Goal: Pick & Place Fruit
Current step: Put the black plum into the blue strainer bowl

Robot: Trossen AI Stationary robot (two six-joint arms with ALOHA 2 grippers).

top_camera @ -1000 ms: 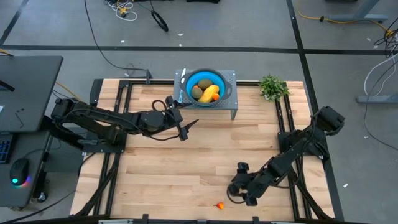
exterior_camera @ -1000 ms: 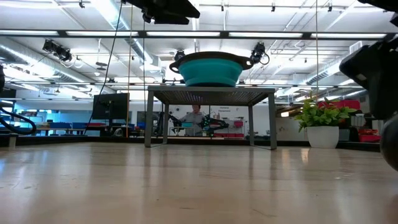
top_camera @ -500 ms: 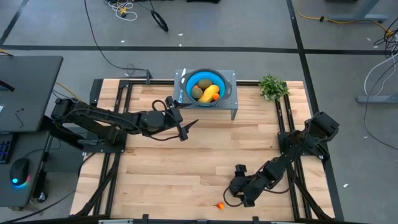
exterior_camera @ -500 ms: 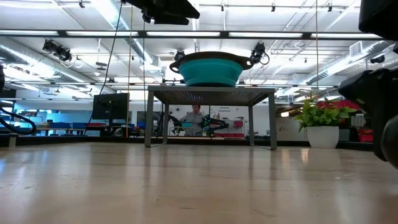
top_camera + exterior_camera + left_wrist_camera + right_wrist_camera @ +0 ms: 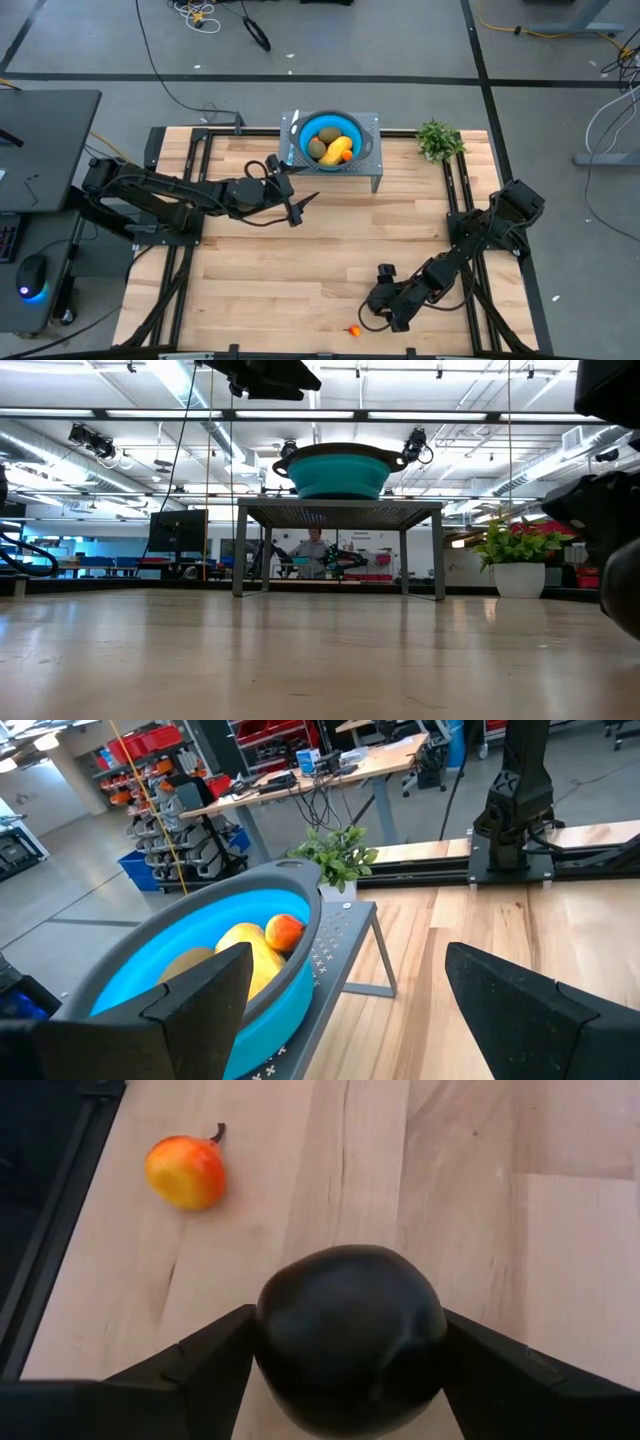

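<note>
A blue bowl (image 5: 332, 140) sits on a grey perforated stand (image 5: 375, 165) at the table's far middle. It holds a yellow oblong fruit (image 5: 248, 946), an olive-green one (image 5: 317, 148) and a small orange-red one (image 5: 285, 931). My left gripper (image 5: 297, 207) hovers open just left of the stand, touching nothing. My right gripper (image 5: 384, 308) is low by the near edge, shut on a black round fruit (image 5: 350, 1335). Another tiny orange-red fruit (image 5: 186, 1172) lies on the wood beside it (image 5: 352, 330). My right gripper pinches the black round fruit between its two fingers (image 5: 215, 1355), one on each flank (image 5: 278, 1330) of the ball. The fingers slant down toward the near left of the table. Whether the fruit is clear of the wood cannot be told.
A small leafy plant in a white pot (image 5: 438, 138) stands at the far right corner. Black frame rails (image 5: 190, 200) run along both sides of the wooden top. The table's middle (image 5: 340, 240) is bare wood. The near edge lies close to my right gripper.
My right arm has moved down slightly, with its gripper staying low near the near edge and still shut on the black fruit.
</note>
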